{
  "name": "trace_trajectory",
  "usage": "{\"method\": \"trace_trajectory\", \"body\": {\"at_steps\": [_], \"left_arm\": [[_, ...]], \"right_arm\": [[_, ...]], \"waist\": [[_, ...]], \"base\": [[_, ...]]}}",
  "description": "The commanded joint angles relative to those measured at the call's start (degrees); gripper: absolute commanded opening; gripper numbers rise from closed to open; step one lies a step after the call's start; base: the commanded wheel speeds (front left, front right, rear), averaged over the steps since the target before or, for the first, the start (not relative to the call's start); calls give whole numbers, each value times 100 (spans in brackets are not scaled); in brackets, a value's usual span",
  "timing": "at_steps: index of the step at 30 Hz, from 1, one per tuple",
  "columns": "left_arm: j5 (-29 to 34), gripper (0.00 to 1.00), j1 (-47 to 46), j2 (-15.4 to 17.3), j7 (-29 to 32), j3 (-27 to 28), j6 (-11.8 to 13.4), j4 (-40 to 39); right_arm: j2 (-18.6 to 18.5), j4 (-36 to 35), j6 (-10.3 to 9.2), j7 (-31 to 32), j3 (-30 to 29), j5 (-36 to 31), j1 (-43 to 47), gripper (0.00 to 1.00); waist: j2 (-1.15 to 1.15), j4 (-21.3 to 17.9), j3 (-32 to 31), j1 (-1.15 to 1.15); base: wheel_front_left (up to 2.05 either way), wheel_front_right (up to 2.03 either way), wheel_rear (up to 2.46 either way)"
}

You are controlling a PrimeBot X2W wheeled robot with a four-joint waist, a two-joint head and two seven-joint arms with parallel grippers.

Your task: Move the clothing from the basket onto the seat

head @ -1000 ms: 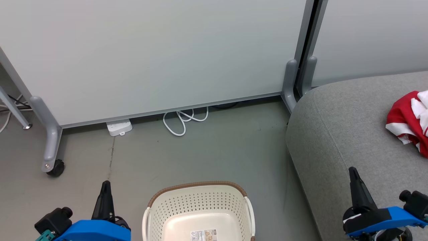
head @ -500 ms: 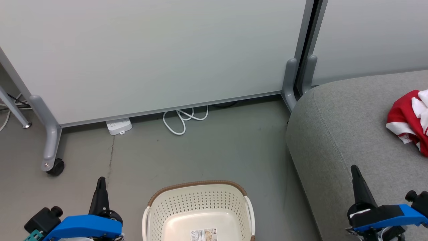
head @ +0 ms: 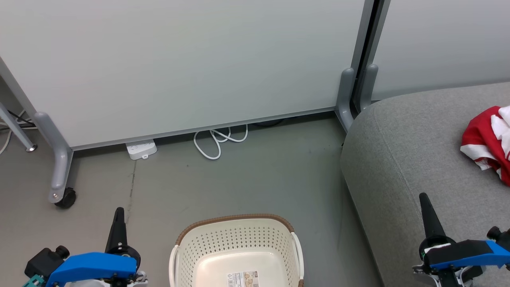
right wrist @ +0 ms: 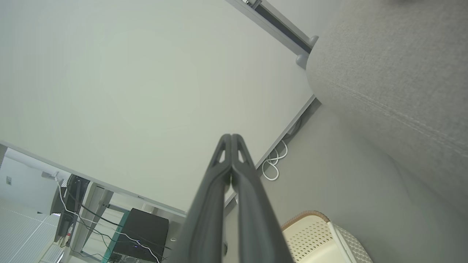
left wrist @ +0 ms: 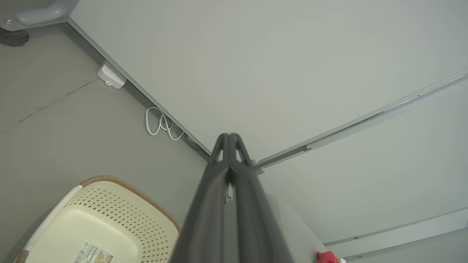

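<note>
Looks as good as done: basket (head: 235,218) bare down to its label (head: 243,279) on the grey floor (head: 259,179), red-and-white clothing (head: 488,139) heaped on the grey seat (head: 410,159) off to the right, left gripper (head: 118,210) and right gripper (head: 423,196) both pinched shut on nothing either side, pale partition panels (head: 179,67) behind, white cable (head: 217,144) looped at their foot.

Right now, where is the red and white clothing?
In the head view the soft red-and-white fabric clothing lies at the far right on the large grey upholstered seat, apart from the cream plastic basket.
</note>
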Motion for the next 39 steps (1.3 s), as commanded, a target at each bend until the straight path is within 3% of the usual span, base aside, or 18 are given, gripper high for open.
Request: {"method": "trace_trajectory", "body": {"at_steps": [1, 39], "left_arm": [[-145, 0, -169, 7, 43, 55, -28, -81], [-2184, 0, -310, 6, 554, 250, -52, -189]], "right_arm": [[2, -76, 2, 46, -24, 149, -128, 0], [56, -144, 2, 560, -146, 2193, -198, 0]], "waist": [[0, 0, 2, 0], [0, -12, 74, 0]], "base": [[0, 0, 0], [0, 0, 0]]}}
